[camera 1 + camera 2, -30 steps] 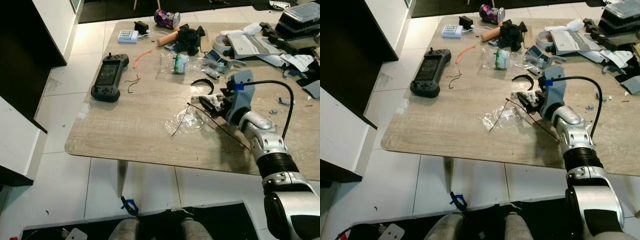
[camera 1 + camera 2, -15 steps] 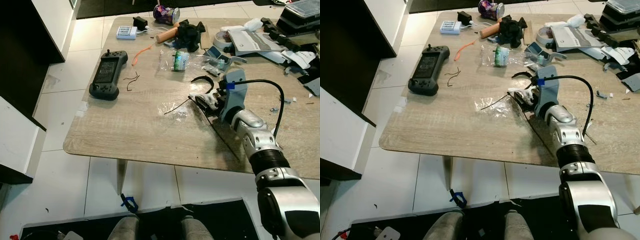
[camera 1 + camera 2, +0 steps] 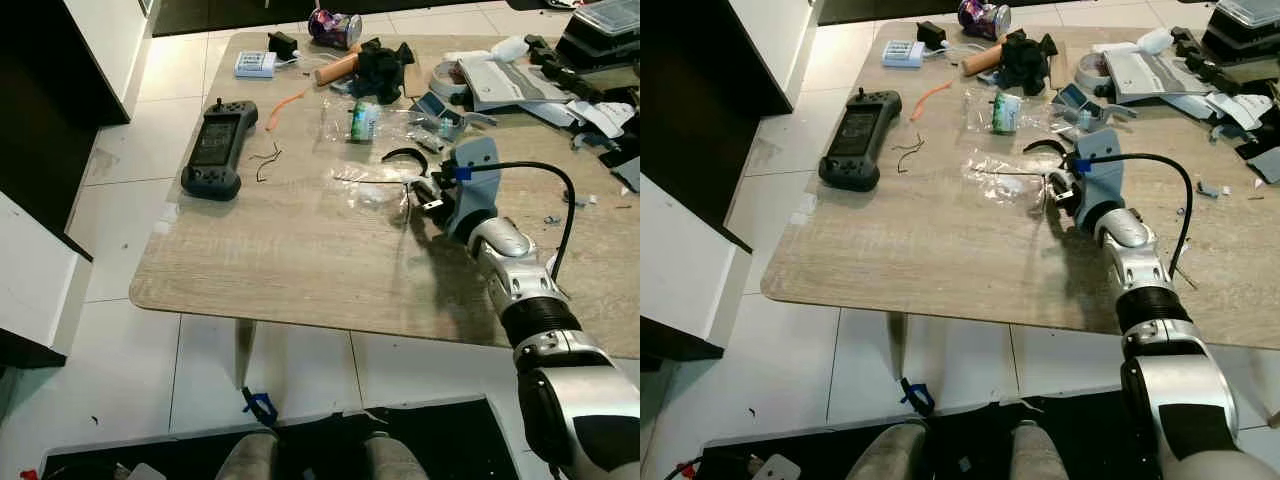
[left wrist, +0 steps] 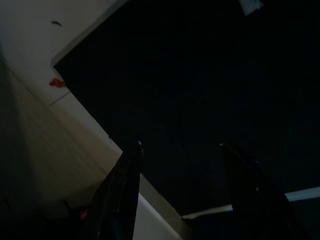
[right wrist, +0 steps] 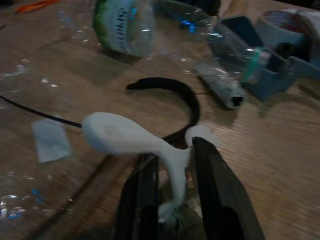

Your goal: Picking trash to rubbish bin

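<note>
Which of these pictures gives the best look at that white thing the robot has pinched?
The right wrist view: the white plastic piece sits close up, clamped between the right gripper fingers. In both eye views it is a tiny pale speck at the gripper's tip above the wooden table.

wooden table (image 3: 250, 255), game controller (image 3: 213, 150), plastic bottle (image 3: 362, 120)
</note>
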